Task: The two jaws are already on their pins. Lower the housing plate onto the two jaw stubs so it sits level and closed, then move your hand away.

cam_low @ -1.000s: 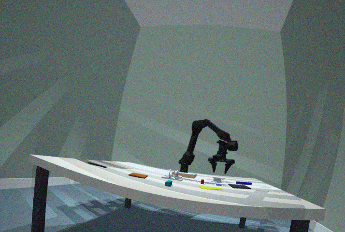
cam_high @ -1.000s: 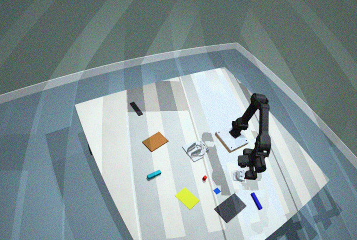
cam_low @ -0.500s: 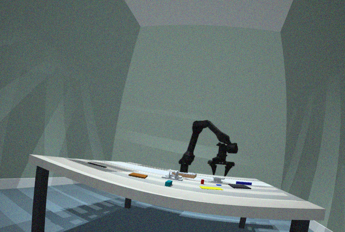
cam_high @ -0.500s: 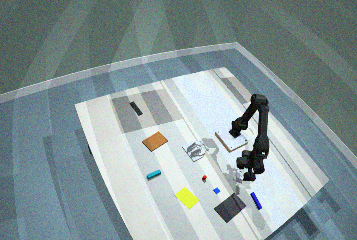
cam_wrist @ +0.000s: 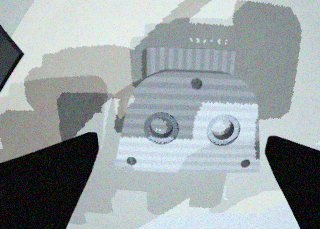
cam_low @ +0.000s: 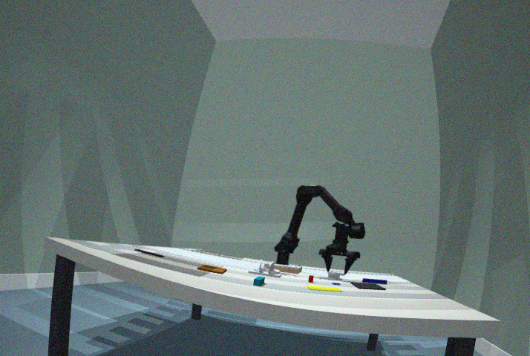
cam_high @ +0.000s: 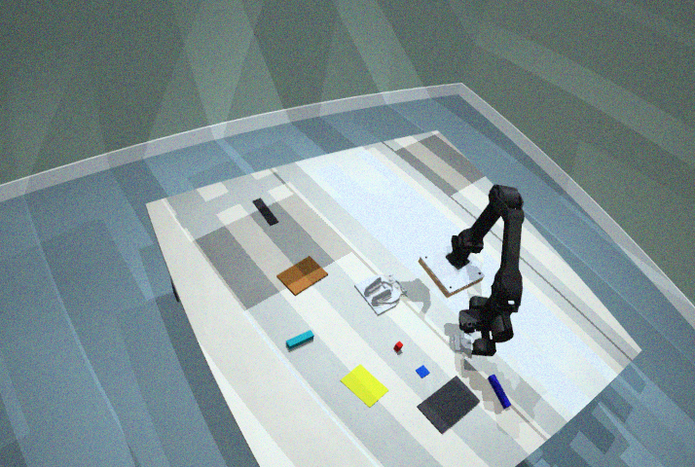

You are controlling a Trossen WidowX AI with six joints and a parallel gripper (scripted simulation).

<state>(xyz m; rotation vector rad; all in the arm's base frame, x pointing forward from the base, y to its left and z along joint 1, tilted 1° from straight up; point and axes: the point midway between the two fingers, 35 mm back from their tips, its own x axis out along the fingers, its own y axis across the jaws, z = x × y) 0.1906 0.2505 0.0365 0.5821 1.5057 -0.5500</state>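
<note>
Saw, in the exterior view, the pale jaw assembly (cam_high: pixel 380 294) (cam_low: pixel 266 271) standing left of the housing plate (cam_high: pixel 461 341) (cam_low: pixel 335 277) (cam_wrist: pixel 187 150), with the red block (cam_high: pixel 398 346) (cam_low: pixel 310 278) between. Held the gripper (cam_high: pixel 476 335) (cam_low: pixel 337 271) (cam_wrist: pixel 184 144) open and empty, fingertips toward opposite sides of the housing plate, apart from the jaw assembly. Found the navy bar (cam_high: pixel 499 391) (cam_low: pixel 374 281) right of the plate.
</note>
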